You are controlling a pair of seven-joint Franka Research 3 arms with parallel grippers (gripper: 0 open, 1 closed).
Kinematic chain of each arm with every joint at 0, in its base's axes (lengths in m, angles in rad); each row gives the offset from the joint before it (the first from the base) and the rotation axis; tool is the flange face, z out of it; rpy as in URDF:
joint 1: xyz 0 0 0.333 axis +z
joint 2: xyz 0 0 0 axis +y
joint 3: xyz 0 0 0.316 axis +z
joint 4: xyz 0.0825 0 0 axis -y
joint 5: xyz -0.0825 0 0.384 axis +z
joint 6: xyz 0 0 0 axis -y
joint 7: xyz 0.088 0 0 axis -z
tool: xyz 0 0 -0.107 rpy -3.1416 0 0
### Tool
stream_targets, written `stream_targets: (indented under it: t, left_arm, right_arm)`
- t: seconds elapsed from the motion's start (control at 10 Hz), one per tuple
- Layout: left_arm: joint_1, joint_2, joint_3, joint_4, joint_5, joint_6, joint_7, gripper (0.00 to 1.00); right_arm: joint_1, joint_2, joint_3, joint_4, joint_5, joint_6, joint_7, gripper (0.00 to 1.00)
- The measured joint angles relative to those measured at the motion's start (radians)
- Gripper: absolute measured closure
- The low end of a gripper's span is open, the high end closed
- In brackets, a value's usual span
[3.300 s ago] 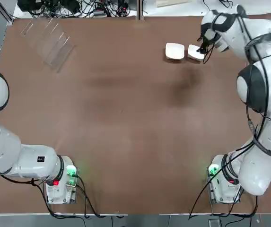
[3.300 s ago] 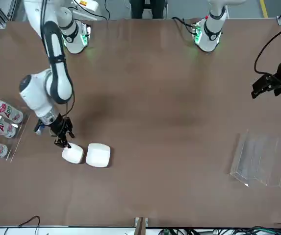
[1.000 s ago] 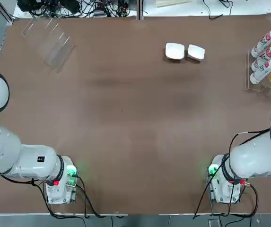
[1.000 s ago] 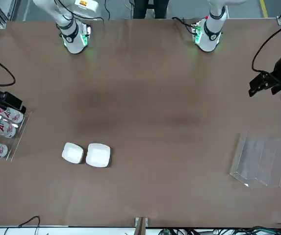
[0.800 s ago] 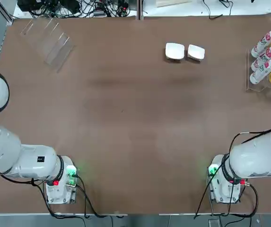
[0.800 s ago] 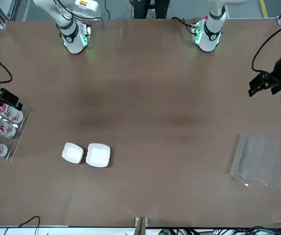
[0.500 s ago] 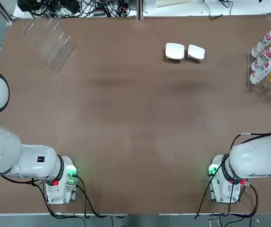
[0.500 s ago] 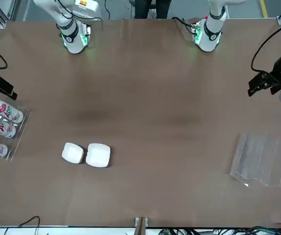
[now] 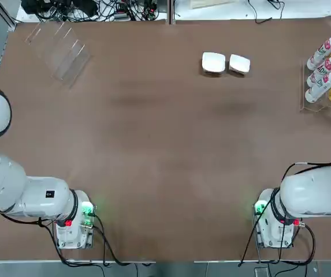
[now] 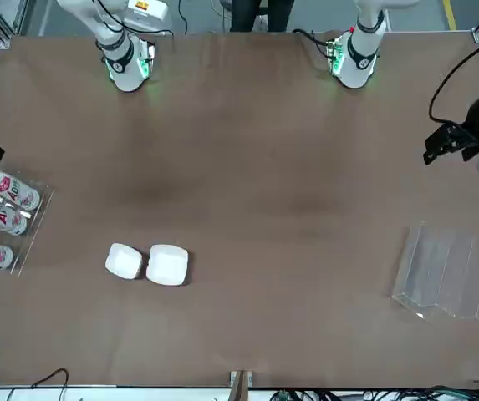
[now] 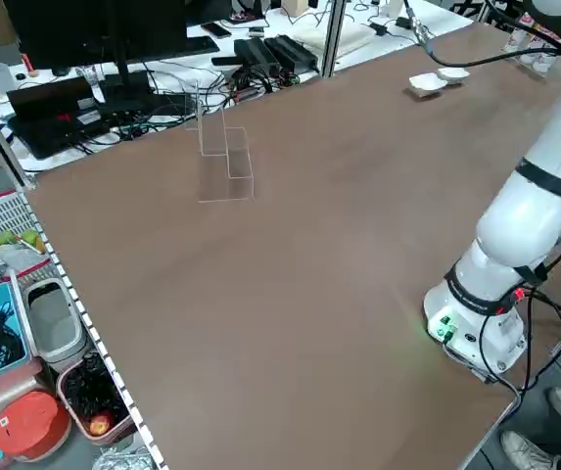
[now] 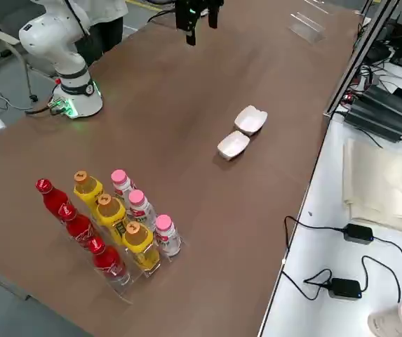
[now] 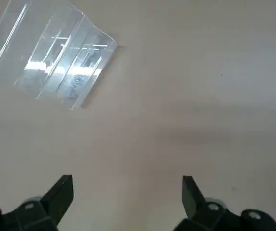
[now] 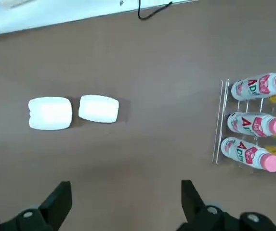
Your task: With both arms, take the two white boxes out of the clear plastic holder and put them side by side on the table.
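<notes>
With the 2 white boxes (image 9: 226, 63) lying side by side on the table (image 9: 165, 150), the clear holder (image 9: 58, 51) stands empty well apart; both left gripper (image 13: 126, 197) and right gripper (image 14: 125, 199) hang open, holding nothing, so the task looks complete.

left gripper (image 13: 126, 199) up high off the table's left edge, fingers (image 13: 60, 192) spread wide; right gripper (image 14: 125, 202) raised too, fingers (image 14: 190, 197) apart, both holding nothing
</notes>
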Motion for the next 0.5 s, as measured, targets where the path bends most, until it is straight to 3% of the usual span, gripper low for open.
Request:
stream_targets:
  t: [0.5]
  left_arm:
    - [0.008, 0.0, 0.004, 0.0, 0.001, 0.0, 0.0, 0.0]
  right_arm:
    - [0.0, 0.027, 0.002, 0.049, -0.001, -0.068, 0.0, 0.0]
